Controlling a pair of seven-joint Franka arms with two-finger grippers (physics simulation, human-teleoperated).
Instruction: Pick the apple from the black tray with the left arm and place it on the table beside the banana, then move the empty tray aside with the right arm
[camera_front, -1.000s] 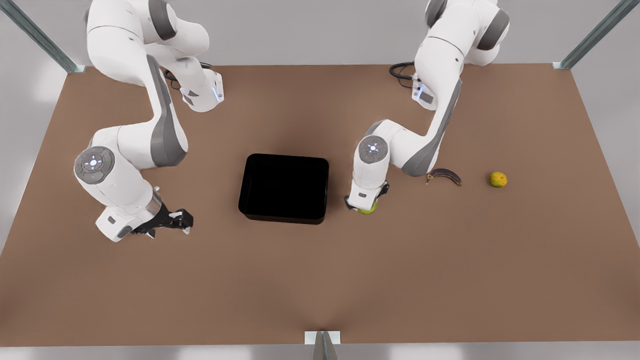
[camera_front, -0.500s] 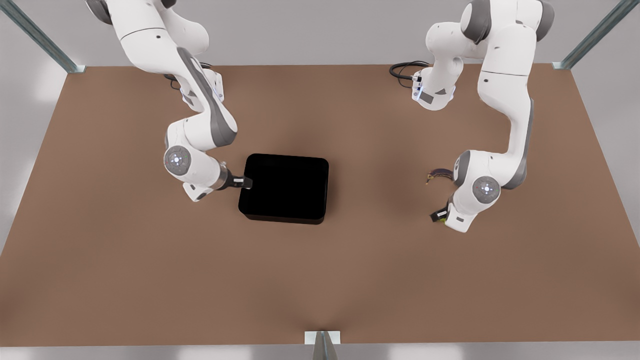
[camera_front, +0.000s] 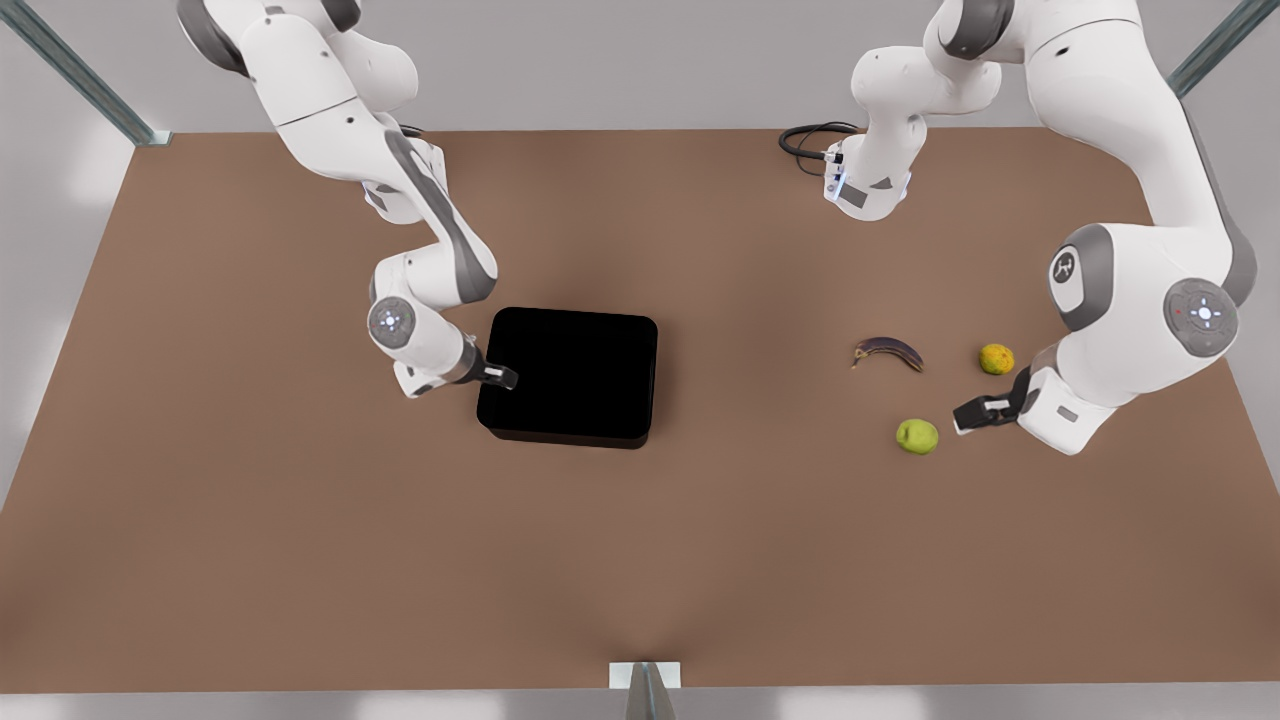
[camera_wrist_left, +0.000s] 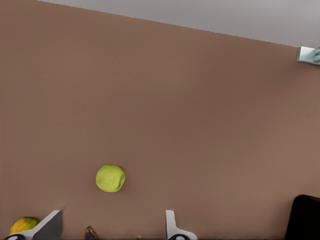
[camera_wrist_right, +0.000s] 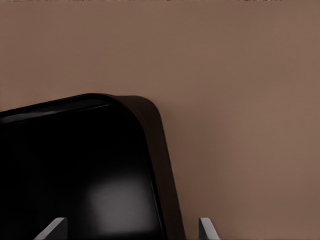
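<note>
Left gripper (camera_front: 968, 418) spread beside yellow-green apple (camera_front: 917, 436); right gripper (camera_front: 503, 377) spread at black tray (camera_front: 570, 375) rim.

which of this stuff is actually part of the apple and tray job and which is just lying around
Part of the job:
- apple, on the table near the banana
- black tray, empty
- left gripper, open, beside the apple
- right gripper, open at the tray's edge

Just lying about:
- orange-yellow round fruit
- black cable at the far edge
</note>
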